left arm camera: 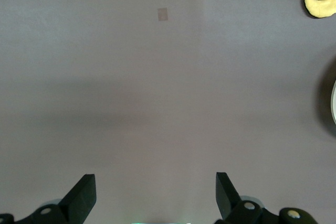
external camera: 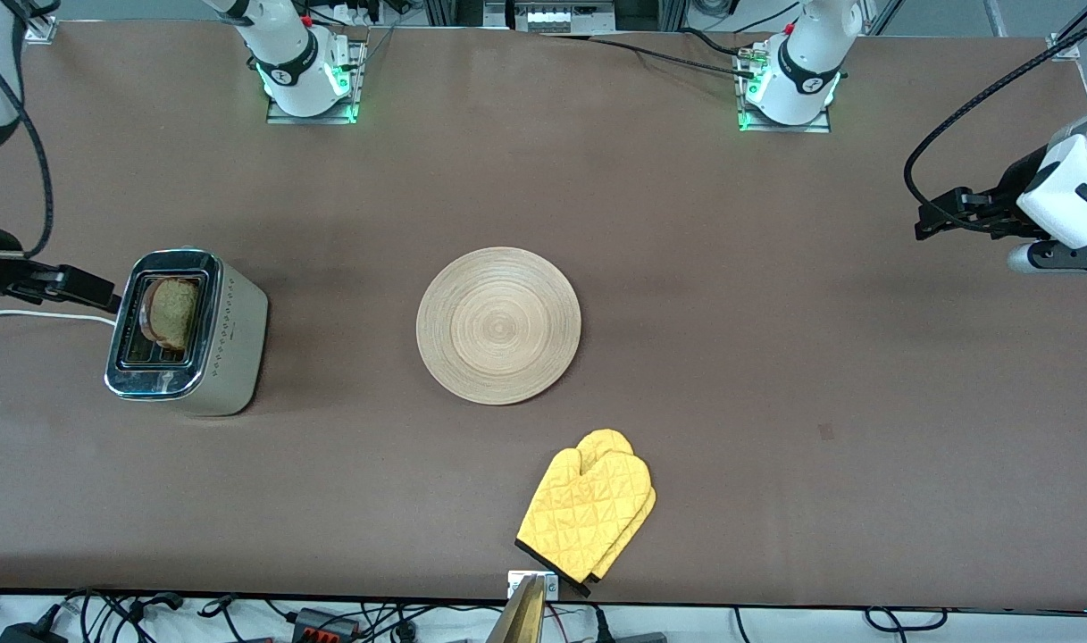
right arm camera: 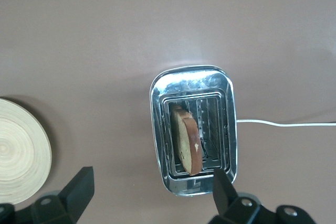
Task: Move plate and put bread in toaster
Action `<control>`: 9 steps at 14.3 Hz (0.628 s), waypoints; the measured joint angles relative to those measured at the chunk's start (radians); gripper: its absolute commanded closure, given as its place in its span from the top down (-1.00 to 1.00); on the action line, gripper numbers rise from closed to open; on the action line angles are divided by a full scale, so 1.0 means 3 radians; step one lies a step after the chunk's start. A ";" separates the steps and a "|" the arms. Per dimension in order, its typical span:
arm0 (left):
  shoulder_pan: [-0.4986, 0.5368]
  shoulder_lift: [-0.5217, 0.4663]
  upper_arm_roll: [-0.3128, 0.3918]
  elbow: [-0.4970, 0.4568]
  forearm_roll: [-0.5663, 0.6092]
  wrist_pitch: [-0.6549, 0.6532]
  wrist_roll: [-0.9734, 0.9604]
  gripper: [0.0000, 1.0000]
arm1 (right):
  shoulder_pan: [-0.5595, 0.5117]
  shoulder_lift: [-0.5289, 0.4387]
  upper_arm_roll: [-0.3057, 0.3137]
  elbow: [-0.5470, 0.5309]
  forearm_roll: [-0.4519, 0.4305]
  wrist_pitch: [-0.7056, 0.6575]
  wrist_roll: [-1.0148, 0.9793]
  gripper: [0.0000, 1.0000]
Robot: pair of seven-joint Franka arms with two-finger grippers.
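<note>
Bread (external camera: pixel 170 313) stands in one toaster (external camera: pixel 186 332) slot, plate (external camera: pixel 498 325) bare; both end effectors, left (left arm camera: pixel 156 195) and right (right arm camera: pixel 152 195), spread, holding nothing.

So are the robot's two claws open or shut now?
Left gripper: open, empty, over bare table.
Right gripper: open, empty, beside the toaster.

Both grippers (left arm camera: pixel 152 195) (right arm camera: pixel 149 192) aloft, jaws apart.
</note>
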 measured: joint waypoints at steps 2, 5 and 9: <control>0.0000 0.0000 0.0000 0.0000 0.0000 0.0000 -0.0002 1.00 | -0.0212 -0.0083 0.0196 -0.0050 0.0000 0.0038 -0.0015 1.00; 0.0000 0.0000 0.0000 0.0008 0.0000 0.0000 -0.0005 1.00 | -0.0255 -0.0159 0.0237 -0.0104 -0.0012 0.0040 -0.0096 1.00; 0.0004 0.0000 0.0001 0.0024 0.0000 -0.0007 -0.0009 1.00 | -0.0260 -0.0223 0.0237 -0.0235 -0.0022 0.0062 -0.0205 1.00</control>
